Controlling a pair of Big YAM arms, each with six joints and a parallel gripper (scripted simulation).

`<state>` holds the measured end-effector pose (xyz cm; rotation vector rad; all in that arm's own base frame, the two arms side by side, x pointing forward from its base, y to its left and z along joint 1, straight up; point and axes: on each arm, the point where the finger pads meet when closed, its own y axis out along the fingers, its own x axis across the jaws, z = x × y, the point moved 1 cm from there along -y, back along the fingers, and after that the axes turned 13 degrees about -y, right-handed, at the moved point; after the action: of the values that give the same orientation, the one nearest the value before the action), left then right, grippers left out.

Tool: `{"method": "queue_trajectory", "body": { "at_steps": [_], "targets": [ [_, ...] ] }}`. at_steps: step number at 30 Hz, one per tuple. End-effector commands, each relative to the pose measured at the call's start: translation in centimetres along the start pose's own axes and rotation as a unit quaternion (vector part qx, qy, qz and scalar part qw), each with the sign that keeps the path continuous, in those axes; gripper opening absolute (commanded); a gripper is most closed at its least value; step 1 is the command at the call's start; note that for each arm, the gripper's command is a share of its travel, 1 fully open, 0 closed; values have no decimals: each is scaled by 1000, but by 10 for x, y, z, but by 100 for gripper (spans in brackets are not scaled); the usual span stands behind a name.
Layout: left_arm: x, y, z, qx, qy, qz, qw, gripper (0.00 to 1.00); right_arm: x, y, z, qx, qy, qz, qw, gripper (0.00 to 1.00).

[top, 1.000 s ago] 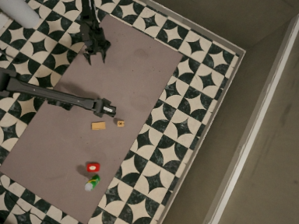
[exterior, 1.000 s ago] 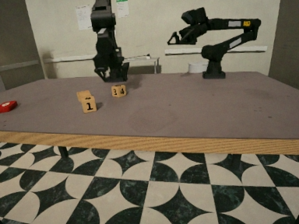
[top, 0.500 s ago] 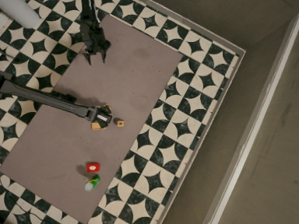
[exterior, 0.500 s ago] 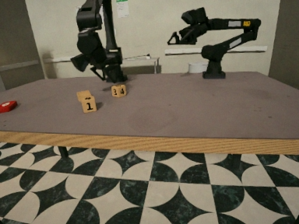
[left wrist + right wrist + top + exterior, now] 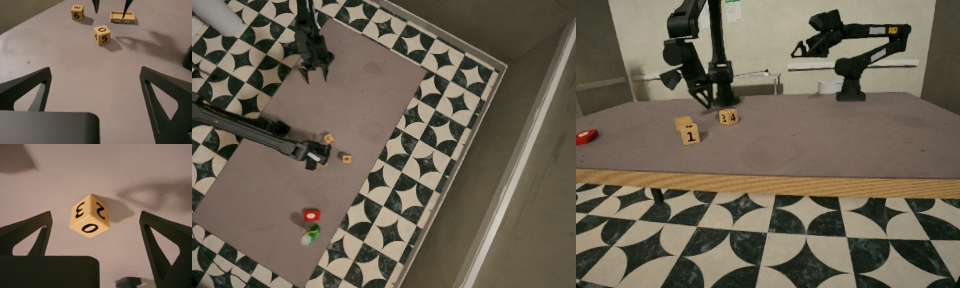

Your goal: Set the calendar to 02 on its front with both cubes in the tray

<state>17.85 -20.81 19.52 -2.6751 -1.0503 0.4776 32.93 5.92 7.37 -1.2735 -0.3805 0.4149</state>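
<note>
Two tan number cubes sit on the mat, outside the tray. One cube (image 5: 328, 138) has 0 on top and shows 3 and 4 in the exterior view (image 5: 728, 116), 5 in the left wrist view (image 5: 102, 35), and 3, 2 and 0 in the right wrist view (image 5: 90, 215). The other cube (image 5: 347, 159) (image 5: 690, 135) (image 5: 77, 13) shows 1 and 6. The small tan tray (image 5: 121, 17) lies empty beside it (image 5: 683, 120). My right gripper (image 5: 314, 157) (image 5: 696, 90) is open and hovers above the tray and cubes. My left gripper (image 5: 314, 75) (image 5: 801, 50) is open, empty and far off.
A red block (image 5: 311, 215) and a lying green and white bottle (image 5: 311, 235) are on the mat beyond the cubes. The table's wooden edge (image 5: 776, 184) is close to the cube showing 1.
</note>
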Motion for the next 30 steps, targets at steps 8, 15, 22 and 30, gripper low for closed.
{"method": "queue_trajectory", "body": {
  "at_steps": [8,15,22,30],
  "targets": [
    [-7,-6,-33,-27,2,6,1000,100,8,-9,-2,-12,20,-22,999,100],
    [-7,-6,-33,-27,2,6,1000,100,0,-3,-4,-10,-54,-32,998,69],
    [-7,-6,-33,-27,2,6,1000,100,4,3,-5,-12,-189,-80,979,69],
    [-7,-6,-33,-27,2,6,1000,100,7,8,-5,-29,-337,-140,931,69]
  ]
}}
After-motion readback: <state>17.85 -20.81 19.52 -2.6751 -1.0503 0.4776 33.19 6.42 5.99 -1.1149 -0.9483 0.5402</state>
